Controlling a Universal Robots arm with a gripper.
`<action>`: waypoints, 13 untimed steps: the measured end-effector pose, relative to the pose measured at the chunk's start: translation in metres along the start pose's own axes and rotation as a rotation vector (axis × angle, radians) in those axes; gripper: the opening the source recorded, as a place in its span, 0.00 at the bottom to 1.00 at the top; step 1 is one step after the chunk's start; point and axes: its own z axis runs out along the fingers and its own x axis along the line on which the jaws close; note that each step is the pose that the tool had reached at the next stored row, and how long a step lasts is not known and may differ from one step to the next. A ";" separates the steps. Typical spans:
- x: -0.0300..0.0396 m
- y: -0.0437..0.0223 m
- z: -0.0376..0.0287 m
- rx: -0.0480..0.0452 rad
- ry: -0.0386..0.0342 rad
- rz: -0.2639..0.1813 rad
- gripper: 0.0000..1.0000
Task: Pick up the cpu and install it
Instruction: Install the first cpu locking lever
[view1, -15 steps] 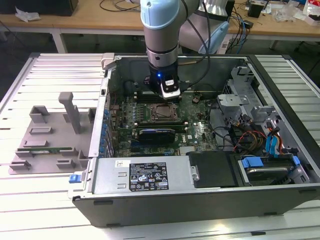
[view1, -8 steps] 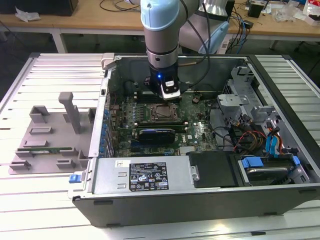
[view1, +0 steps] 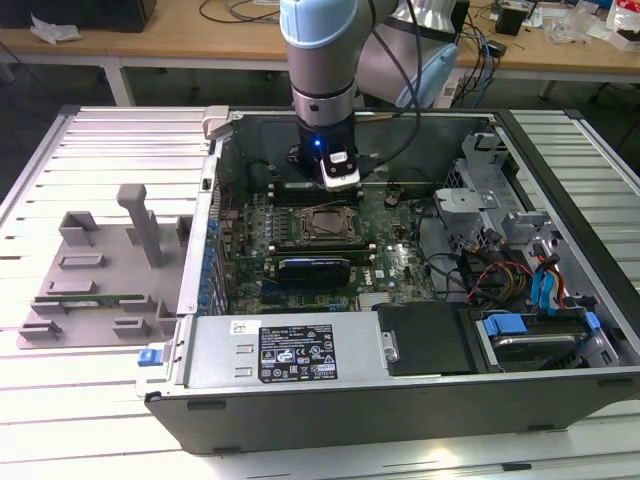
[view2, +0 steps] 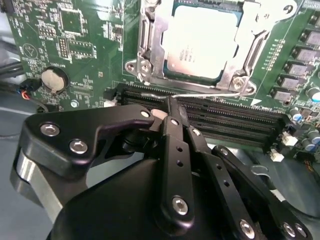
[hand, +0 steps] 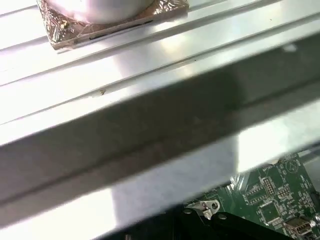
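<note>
The cpu (view2: 200, 42), a flat square chip with a silvery-white top, lies inside the metal socket frame (view2: 145, 47) on the green motherboard (view2: 85, 45). In the exterior view the cpu (view1: 326, 222) sits in the socket at the middle of the board, inside the open computer case. My gripper (view2: 170, 106) is shut, with its black fingers (view2: 176, 130) pressed together and nothing seen between them. Its tip hovers over the black memory slots (view2: 235, 120), close to the thin wire lever (view2: 210, 94) at the socket's edge. The gripper (view1: 337, 178) hangs just beyond the socket in the exterior view.
The open case (view1: 300, 390) lies flat on a slatted aluminium table (view1: 90, 150). Cables (view1: 490, 275) and a blue-tabbed drive bay (view1: 530, 335) fill the exterior view's right. A grey holder tray (view1: 100, 270) sits outside the case at the left. A case wall (hand: 150, 130) passes close to the first wrist view.
</note>
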 end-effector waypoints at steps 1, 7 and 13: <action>0.0004 -0.0001 0.0000 -0.0005 -0.0011 0.000 0.11; 0.0031 -0.0018 -0.0006 -0.0043 -0.0156 -0.003 0.11; 0.0041 -0.0058 -0.0013 -0.0133 -0.0429 -0.006 0.11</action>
